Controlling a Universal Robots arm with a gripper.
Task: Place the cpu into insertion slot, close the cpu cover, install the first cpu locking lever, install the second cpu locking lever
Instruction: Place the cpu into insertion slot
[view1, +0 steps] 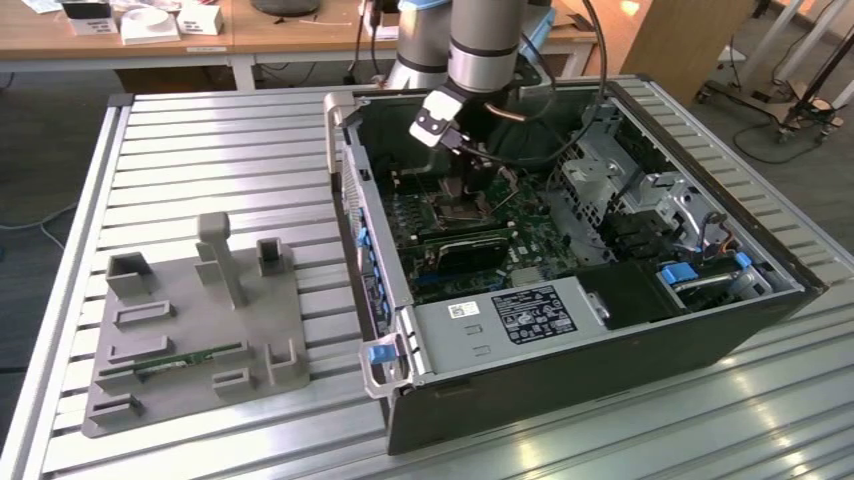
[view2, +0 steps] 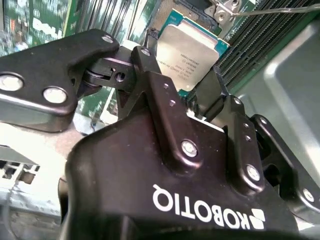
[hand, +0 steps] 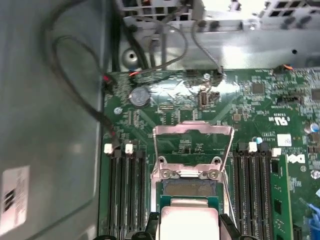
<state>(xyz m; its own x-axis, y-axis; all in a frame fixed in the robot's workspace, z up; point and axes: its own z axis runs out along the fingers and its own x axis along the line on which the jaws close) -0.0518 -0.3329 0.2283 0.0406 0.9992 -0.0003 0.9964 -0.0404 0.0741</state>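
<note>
One cpu (hand: 187, 222) is held by its edges in the part-closed gripper (view2: 182, 67) above the slot (hand: 187, 187) — tilted seating could bend pins.

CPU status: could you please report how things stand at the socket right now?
Single gripper shut on the cpu. Chip held partly over the insertion slot, apparently not seated. The cpu cover hinged up and open, pin field exposed.
</note>
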